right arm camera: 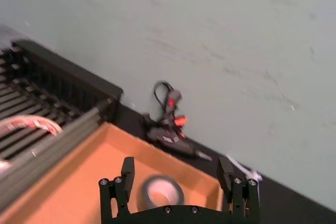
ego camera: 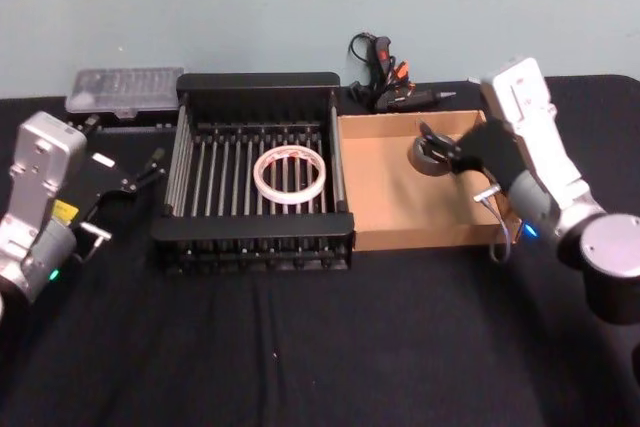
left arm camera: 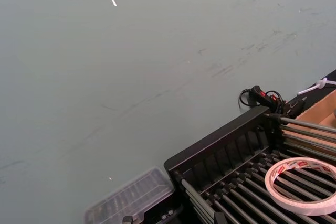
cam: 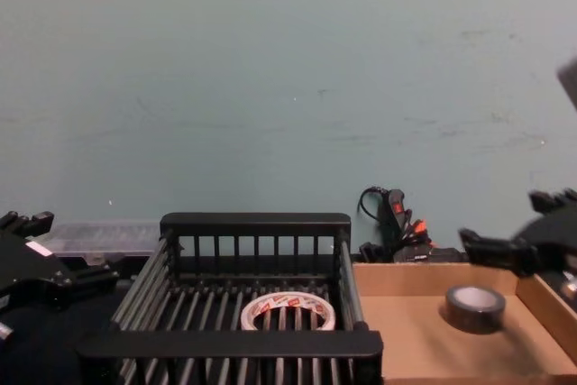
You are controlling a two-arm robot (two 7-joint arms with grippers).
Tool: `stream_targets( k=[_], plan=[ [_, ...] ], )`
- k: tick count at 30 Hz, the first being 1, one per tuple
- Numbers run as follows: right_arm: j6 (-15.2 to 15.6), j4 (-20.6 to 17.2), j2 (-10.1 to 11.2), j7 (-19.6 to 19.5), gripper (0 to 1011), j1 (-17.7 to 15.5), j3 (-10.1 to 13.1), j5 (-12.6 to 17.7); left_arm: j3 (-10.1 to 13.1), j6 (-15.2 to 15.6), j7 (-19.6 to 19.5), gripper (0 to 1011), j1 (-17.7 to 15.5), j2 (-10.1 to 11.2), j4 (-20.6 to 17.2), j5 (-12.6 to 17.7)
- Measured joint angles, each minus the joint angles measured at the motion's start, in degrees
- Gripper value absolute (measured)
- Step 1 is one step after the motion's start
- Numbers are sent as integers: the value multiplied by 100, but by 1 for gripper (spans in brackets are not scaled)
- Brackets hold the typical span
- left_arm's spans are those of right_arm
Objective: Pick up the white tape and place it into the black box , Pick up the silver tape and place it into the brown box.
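Flat white roll of tape with red printed marks [ego camera: 291,173] lying on the slatted floor of the black plastic crate [ego camera: 255,87], centre hole facing up, roughly mid-crate and clear of the walls; seen at a slant from above over the front rail in the chest view [cam: 288,309]. Thick silver-grey roll of duct tape [ego camera: 428,156] resting flat in the shallow tan cardboard box [ego camera: 385,217], hole upward, toward the far right part of the box floor. Right gripper [right arm camera: 176,174] hanging over that far part of the cardboard box, just above the silver roll, jaws spread wide with nothing between them; fingers [right arm camera: 127,171] either side of the roll in the right wrist view. Left gripper [ego camera: 150,169] held still above the black table left of the crate, holding nothing; opening not discernible.
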Motion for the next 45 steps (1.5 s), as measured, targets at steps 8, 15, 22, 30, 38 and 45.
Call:
stream_targets(
  k=[8, 15, 22, 30, 38, 45],
  plan=[
    [135, -1, 49, -9, 1002, -278, 207, -91, 0, 0, 0, 1001, 0, 0, 0, 0],
    [194, 29, 6, 37, 1002, -351, 279, -178, 0, 0, 0, 1001, 0, 0, 0, 0],
    [196, 32, 5, 43, 1002, -354, 278, -183, 0, 0, 0, 1002, 0, 0, 0, 0],
    [190, 31, 8, 43, 1002, -351, 273, -177, 0, 0, 0, 1001, 0, 0, 0, 0],
    [186, 28, 12, 42, 1002, -348, 268, -171, 0, 0, 0, 1001, 0, 0, 0, 0],
    [182, 23, 13, 42, 1003, -344, 266, -169, 0, 0, 0, 1001, 0, 0, 0, -1]
  ],
)
